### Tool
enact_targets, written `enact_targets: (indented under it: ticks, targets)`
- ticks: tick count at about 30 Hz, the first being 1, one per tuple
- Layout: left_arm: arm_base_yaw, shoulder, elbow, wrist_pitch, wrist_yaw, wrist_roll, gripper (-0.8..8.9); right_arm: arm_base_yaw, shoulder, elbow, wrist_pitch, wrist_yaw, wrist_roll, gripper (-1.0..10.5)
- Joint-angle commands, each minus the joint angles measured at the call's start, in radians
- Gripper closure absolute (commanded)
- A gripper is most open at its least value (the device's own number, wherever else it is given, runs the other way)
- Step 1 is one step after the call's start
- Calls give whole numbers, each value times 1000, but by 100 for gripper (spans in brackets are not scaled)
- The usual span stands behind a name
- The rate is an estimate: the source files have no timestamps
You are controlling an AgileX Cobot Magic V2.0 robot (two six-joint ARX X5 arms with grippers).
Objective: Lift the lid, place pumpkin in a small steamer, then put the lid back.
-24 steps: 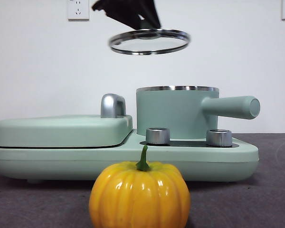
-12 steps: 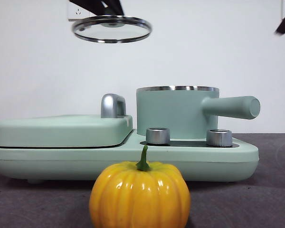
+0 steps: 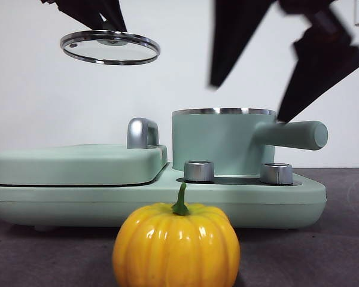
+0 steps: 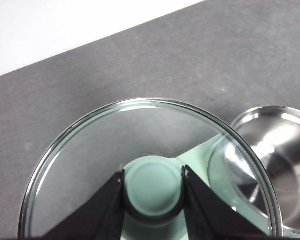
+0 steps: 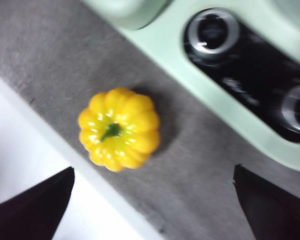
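Note:
The lid (image 3: 110, 48), glass with a steel rim, hangs high at the left of the front view, well clear of the small steamer (image 3: 221, 140). My left gripper (image 4: 153, 172) is shut on the lid's mint-green knob (image 4: 153, 190). The steamer stands uncovered on the base, its steel inside (image 4: 282, 160) showing. The yellow-orange pumpkin (image 3: 176, 245) rests on the grey table in front of the base. My right gripper (image 3: 248, 101) hangs open and blurred in front of the steamer. In the right wrist view it (image 5: 152, 172) is above and apart from the pumpkin (image 5: 120, 129).
The long mint-green base (image 3: 155, 203) carries two silver dials (image 3: 198, 171) and a flat cover (image 3: 72, 164) with a chrome handle (image 3: 142, 133). A white wall stands behind. The table's front edge (image 5: 90, 170) runs close beside the pumpkin.
The left gripper has carried the lid further left. The right gripper has swung in from the top right and come down in front of the steamer, open.

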Motion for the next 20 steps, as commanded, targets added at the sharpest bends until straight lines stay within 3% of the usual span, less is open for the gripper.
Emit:
enact_targets:
  ticks: [1,9,20]
  targets:
    - [10,-5,31,18,1,10,796,54,66,19,42,5,26,398]
    - [31,-5,31,16,1,10,796,132,210,19,98,5,39,336]
    - [32,-5,31,16,1,10,796,166,336,19,176,31,39,337]
